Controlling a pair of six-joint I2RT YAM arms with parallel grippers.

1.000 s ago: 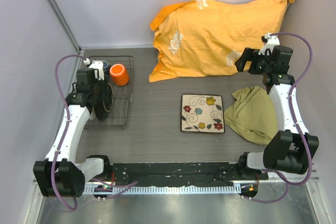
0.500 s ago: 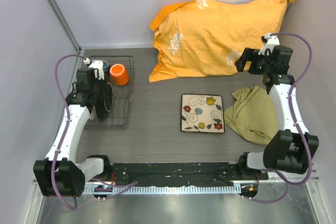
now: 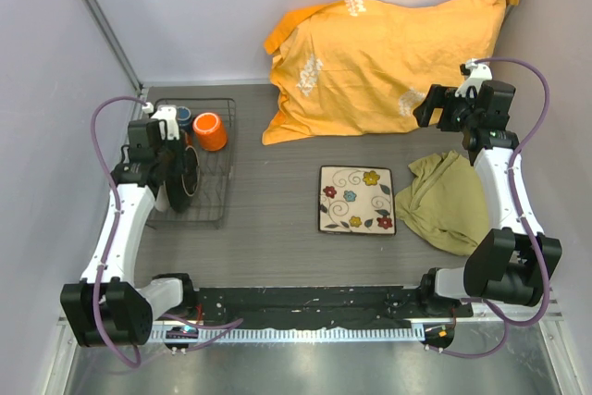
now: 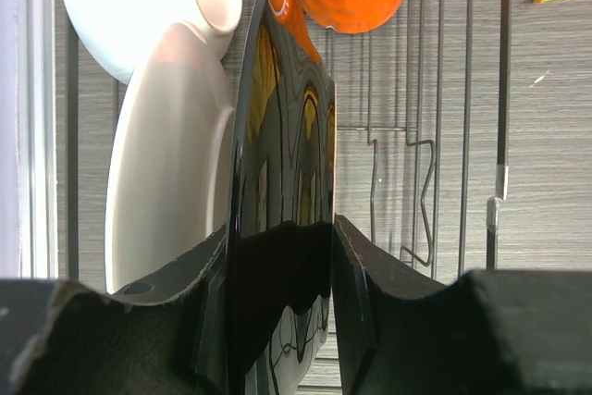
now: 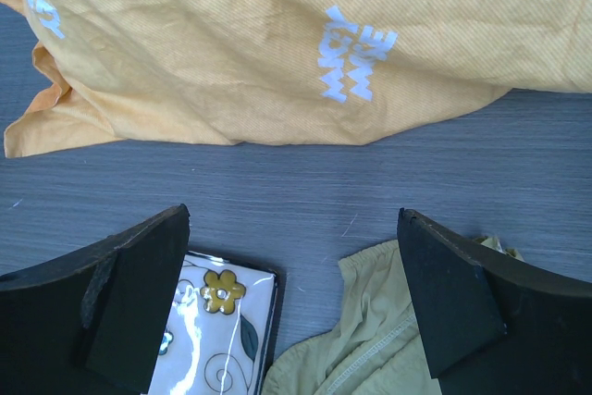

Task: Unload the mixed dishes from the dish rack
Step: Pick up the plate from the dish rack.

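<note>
1. Dark wire is what the dish rack [image 3: 211,193] is made of; it is set against the left edge of the desk [image 3: 277,164], toward the far left corner.
2. One dish is judged to be unloaded already: the square white plate with coloured flowers [image 3: 357,199] is laid flat on the desk, right of centre and nearer the near edge, well apart from the rack.
3. Five dishes are seen in the rack. The orange mug [image 3: 210,130] and the small dark blue cup [image 3: 184,117] are kept at its far end, just beside each other, and the white bowl [image 4: 139,6] is shown in the left wrist view at the far left of the rack.
4. The round dark-rimmed plate [image 4: 287,136] is stood on edge between the rack's wires, with a separate white dish beside it and its glossy dark back toward the mug.
5. The left gripper [image 4: 280,233] is clamped on that plate, with one finger pressed to each face near its rim. Whether the plate has been lifted clear of the wires cannot be told.
6. The right gripper [image 5: 291,219] is held wide apart and empty near the far right corner, above bare desk between an orange pillow [image 3: 388,62] and an olive cloth [image 3: 444,201].
7. The task is therefore judged to be at an early stage: one dish is out, a second is gripped, and the bowl, white dish, mug and cup are left to be removed.
</note>
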